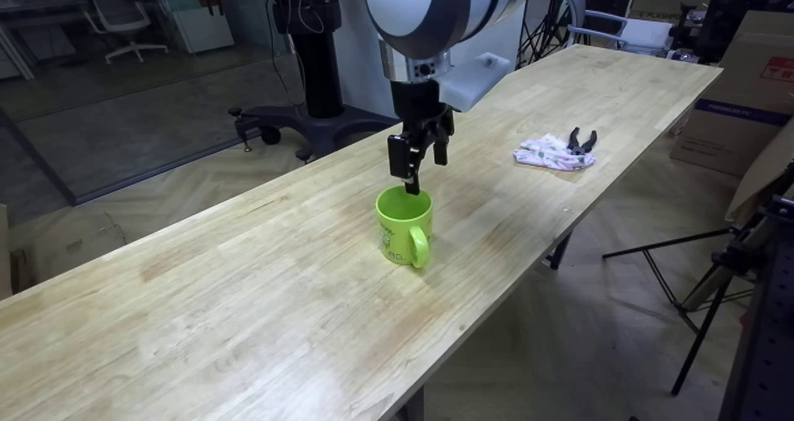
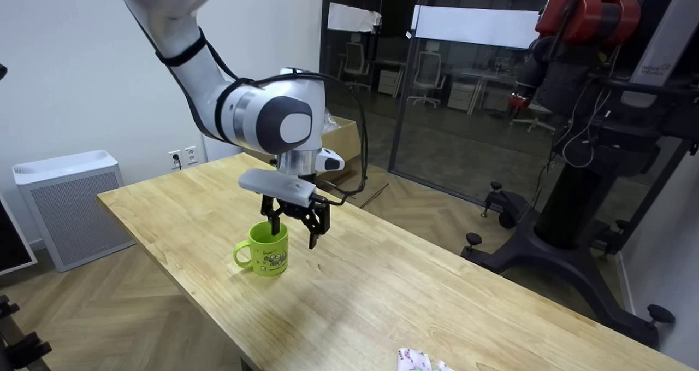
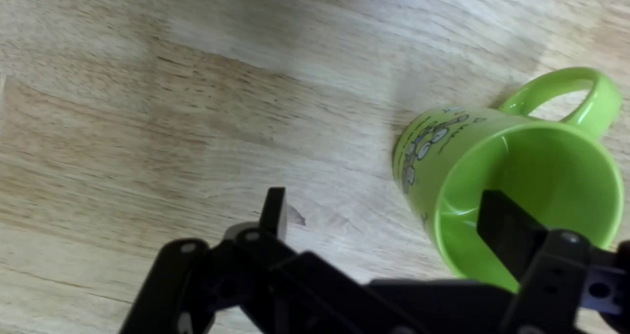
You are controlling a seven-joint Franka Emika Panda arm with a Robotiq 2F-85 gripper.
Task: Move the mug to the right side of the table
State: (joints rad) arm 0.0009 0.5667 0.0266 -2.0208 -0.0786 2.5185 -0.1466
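Observation:
A lime-green mug (image 1: 397,238) with a printed cartoon stands upright on the wooden table. It shows in both exterior views (image 2: 271,260), and its handle points toward the table's long edge, away from the gripper. My black gripper (image 1: 427,173) is open and points down at the mug, also in an exterior view (image 2: 295,239). In the wrist view the gripper (image 3: 384,201) has one finger over the mouth of the mug (image 3: 433,171) and the other outside it, above the table. The mug's near wall lies between the fingers, untouched. How deep the inner fingertip sits is unclear.
A white patterned cloth (image 1: 546,153) lies farther along the wooden table (image 1: 248,284), with black-handled pliers (image 1: 582,143) at its edge. The cloth's corner (image 2: 418,360) also shows in an exterior view. A wheeled robot stand (image 2: 562,251) is beyond the table's long edge.

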